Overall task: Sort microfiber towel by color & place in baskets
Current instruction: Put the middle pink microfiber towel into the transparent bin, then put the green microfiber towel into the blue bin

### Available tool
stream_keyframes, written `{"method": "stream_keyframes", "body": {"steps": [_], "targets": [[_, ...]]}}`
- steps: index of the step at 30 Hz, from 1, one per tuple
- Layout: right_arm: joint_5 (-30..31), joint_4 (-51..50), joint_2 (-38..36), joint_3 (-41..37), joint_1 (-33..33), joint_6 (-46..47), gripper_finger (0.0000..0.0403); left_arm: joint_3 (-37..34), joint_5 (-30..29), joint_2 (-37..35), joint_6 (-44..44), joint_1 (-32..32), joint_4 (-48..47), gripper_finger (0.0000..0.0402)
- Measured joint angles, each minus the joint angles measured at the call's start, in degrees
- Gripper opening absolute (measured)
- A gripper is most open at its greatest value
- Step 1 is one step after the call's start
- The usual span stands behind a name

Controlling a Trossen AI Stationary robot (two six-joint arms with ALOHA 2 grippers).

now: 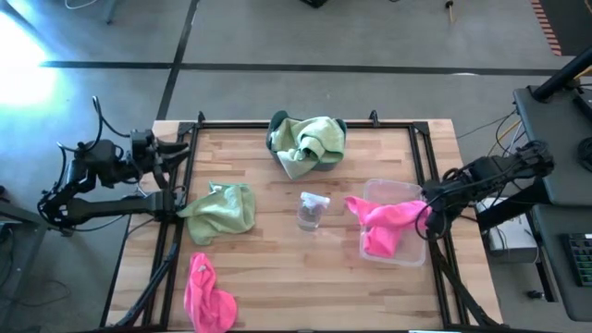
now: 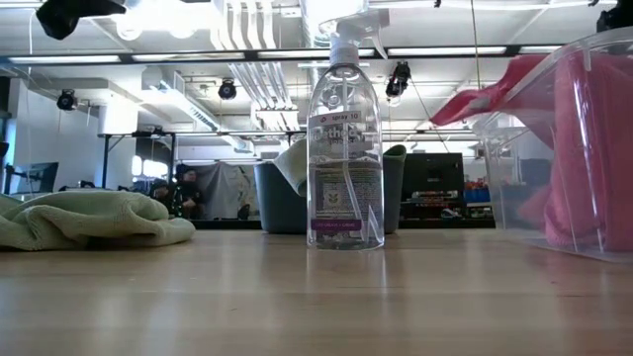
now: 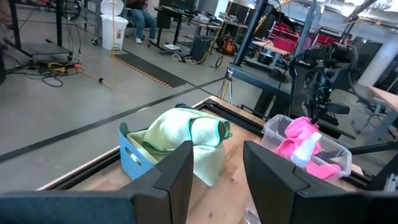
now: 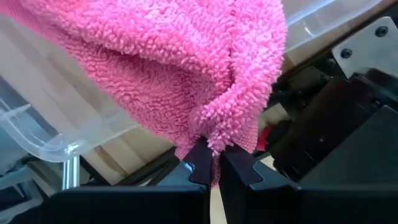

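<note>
The right gripper pinches a pink towel draped over the clear basket just ahead, probably for dropping in, while the left gripper waits part-open near a green towel.

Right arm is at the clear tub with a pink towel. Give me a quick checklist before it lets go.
1. Right gripper shut on pink towel: ok.
2. Towel over clear tub: not ok, one end drapes over the rim toward the spray bottle.
3. Colour match: ok, the tub holds only pink.
4. Left gripper open, empty, back at the left table edge: ok.
5. Still unsorted: green towel and another pink towel on the table: not ok.
</note>
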Motion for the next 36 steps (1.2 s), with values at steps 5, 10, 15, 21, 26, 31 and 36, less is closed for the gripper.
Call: {"method": "stream_keyframes", "body": {"steps": [5,10,15,21,26,31,36], "targets": [[0.02,1.44,1.65,0.59,0.00,-0.72,0.0009,-1.61,-0.57,0.00,-0.19,-0.01,0.43,0.0126],[3.24,5.55,3.63,5.46,0.00,-3.37,0.0009,-5.04,-0.58,0.00,-0.21,0.00,1.56,0.0126],[10.91,7.55,6.08,12.72,0.00,-6.18,0.0009,-9.94,-0.59,0.23,-0.24,0.00,5.55,0.0126],[14.18,9.26,8.56,17.91,0.00,-6.80,0.0009,-14.11,-0.46,0.20,0.63,0.00,12.01,0.0126],[15.10,10.23,10.52,18.09,0.00,-6.16,0.0016,-13.76,-0.39,0.11,1.47,0.00,12.76,0.0126],[15.13,10.33,13.57,18.05,0.00,-6.15,0.0046,-10.06,0.31,0.09,1.55,-0.02,12.77,0.0126],[15.15,10.36,16.76,18.05,0.00,-6.27,0.0088,-5.95,3.40,0.07,1.77,-0.02,9.85,0.0126]]}}
